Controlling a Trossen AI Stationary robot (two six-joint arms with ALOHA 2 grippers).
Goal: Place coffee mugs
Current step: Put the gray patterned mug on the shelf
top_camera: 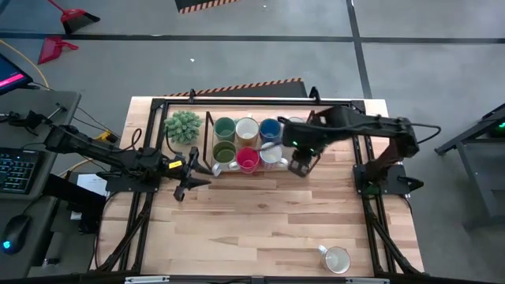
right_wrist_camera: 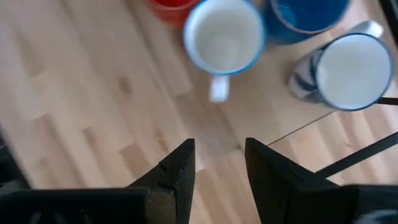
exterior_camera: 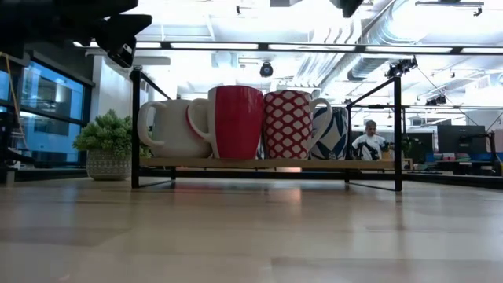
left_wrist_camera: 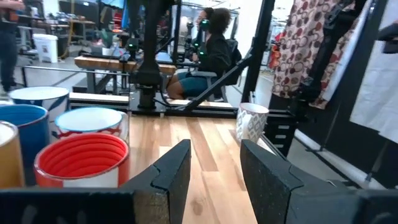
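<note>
1. Pale wood table [top_camera: 260,221]: we see most coffee mugs [top_camera: 247,142] clustered on the black rack [top_camera: 210,126]; one stray mug [top_camera: 337,259] sits well apart.
2. We judge them rigid, glazed, slippery, breakable; grip the rim or handle.
3. Left gripper [top_camera: 189,175] and right gripper [top_camera: 300,167] both stand open, empty.

Seven mugs [top_camera: 247,131] stand clustered on the rack, one mug [top_camera: 337,259] apart, and one potted plant [top_camera: 183,126].

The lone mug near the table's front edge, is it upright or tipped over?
Upright: the lone mug shows its round open mouth from above, and stands vertical in the left wrist view.
</note>
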